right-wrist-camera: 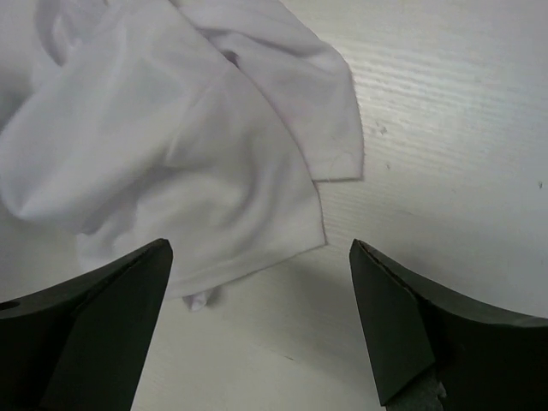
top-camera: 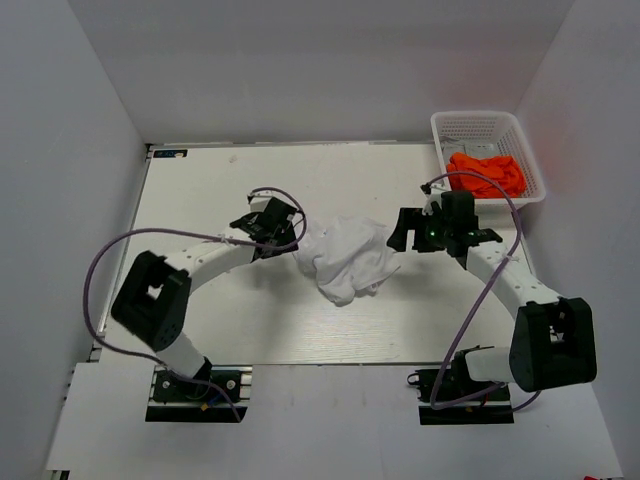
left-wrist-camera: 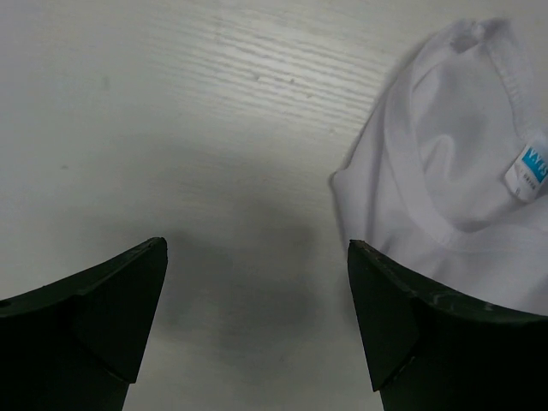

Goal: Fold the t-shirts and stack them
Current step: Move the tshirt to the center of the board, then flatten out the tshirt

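Status: you're near the start of this one. The table (top-camera: 200,190) has nothing folded on it and no stack.

The white t-shirt (top-camera: 345,260) lies mid-table in a crumpled heap, bunched and lapped over itself (I can't pick out one flat panel, and the sleeves aren't laid out).

The basket (top-camera: 475,115) sits at the far right corner, well apart from the heap. The orange t-shirt (top-camera: 487,172) is wadded inside it and not yet taken out.

- **Left gripper** (left-wrist-camera: 255,248): the jaws are spread wide with nothing between them. It hovers over bare table just beside the collar (left-wrist-camera: 398,145) of the white shirt.
- **Right gripper** (right-wrist-camera: 259,248): it's also wide open and empty, on the opposite side of the heap. A loose hem edge lies below the jaws but isn't pinched.

Small detail: the neck label (left-wrist-camera: 529,167) shows inside the collar, so your left wrist is at the neck end.

My read of what's left:
1. Spread the white shirt flat and fold it.
2. Pull the orange shirt out of the basket and fold it.
3. Stack the two.

That's basically the whole job. Neither claw has cloth, so the next grasp has to start from open jaws.
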Controlling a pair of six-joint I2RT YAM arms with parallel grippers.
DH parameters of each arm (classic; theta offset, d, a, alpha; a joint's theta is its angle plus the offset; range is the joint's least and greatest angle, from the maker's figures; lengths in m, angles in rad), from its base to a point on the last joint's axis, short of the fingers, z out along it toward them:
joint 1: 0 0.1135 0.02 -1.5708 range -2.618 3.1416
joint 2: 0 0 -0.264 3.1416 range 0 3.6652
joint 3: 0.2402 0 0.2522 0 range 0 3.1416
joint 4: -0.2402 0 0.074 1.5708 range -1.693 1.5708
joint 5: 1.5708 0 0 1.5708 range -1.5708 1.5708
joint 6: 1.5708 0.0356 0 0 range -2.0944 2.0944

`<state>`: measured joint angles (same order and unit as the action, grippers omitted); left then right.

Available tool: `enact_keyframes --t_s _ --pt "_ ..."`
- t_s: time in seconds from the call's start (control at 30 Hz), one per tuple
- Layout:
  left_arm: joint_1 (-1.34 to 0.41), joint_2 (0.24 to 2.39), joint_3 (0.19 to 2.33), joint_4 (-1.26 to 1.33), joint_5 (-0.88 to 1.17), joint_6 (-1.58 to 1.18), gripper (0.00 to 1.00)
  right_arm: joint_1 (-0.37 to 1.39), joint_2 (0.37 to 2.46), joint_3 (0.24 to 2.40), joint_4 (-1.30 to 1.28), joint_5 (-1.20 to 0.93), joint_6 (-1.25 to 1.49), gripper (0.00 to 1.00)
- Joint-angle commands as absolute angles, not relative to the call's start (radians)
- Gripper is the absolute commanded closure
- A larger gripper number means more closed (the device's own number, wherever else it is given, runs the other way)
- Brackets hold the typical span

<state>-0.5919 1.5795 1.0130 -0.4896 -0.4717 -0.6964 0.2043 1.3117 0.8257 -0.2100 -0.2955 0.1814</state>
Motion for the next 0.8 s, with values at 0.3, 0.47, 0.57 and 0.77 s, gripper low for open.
enact_keyframes --t_s 0.3,0.47,0.57,0.77 --pt "-0.589 1.988 1.341 -0.509 -0.370 -0.707 0.27 0.233 1.433 0.747 -0.069 -0.126 0.334 0.10" --pt "-0.589 1.997 1.261 -0.460 -0.281 -0.707 0.68 0.271 1.532 0.770 0.024 -0.045 0.383 0.25" --pt "-0.589 1.997 1.236 -0.446 -0.258 -0.707 0.99 0.287 1.594 0.802 0.038 -0.018 0.403 0.32" --pt "-0.589 1.938 1.227 -0.428 -0.302 -0.707 1.00 0.327 1.689 0.857 0.106 -0.046 0.408 0.73"
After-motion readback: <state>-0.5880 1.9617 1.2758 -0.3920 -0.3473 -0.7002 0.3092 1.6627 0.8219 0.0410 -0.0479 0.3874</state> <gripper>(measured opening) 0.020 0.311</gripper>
